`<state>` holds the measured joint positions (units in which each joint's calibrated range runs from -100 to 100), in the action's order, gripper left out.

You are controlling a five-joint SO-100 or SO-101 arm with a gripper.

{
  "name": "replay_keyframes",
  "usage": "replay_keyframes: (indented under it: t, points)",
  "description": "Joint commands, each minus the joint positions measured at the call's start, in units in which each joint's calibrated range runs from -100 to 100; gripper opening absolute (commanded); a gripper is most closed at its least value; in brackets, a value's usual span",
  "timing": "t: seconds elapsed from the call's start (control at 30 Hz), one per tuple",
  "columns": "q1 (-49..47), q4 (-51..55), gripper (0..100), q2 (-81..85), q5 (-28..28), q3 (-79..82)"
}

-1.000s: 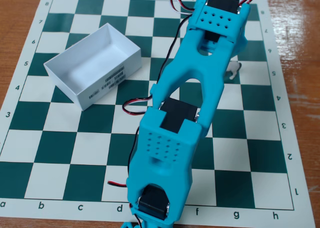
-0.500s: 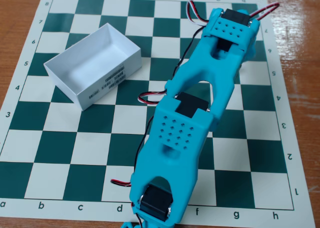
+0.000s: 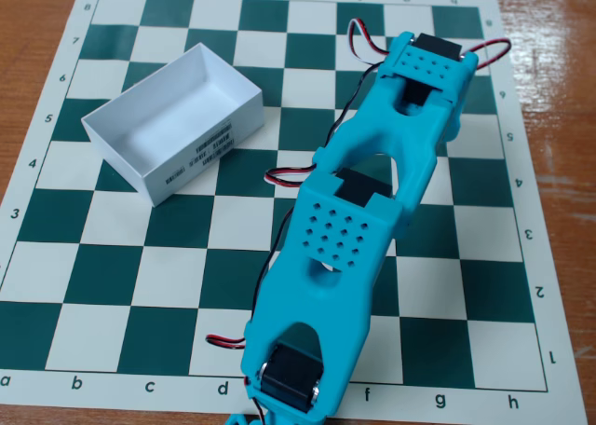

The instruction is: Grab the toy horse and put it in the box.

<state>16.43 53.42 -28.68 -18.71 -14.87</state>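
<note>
One box (image 3: 172, 122) sits upper left on the chessboard (image 3: 112, 285), well apart from my arm (image 3: 363, 220); my pincer is hidden, state unreadable.

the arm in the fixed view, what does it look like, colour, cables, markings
The arm is bright turquoise plastic built from chunky links. Two flat panels carry grids of small round holes, and oval cutouts pierce the links. Black motor blocks sit at the joints. Thin red, black and white wires loop along its side and near the top. No lettering shows. The hand is hidden beneath the arm.
</note>
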Motion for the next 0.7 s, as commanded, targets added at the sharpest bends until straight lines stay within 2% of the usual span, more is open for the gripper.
replay_keyframes:
  t: [0.0,0.67]
  points:
    - [-0.4,0.2,17,0.1,0.6,-2.4]
    - [-0.1,-2.5,17,-8.8,0.7,-9.7]
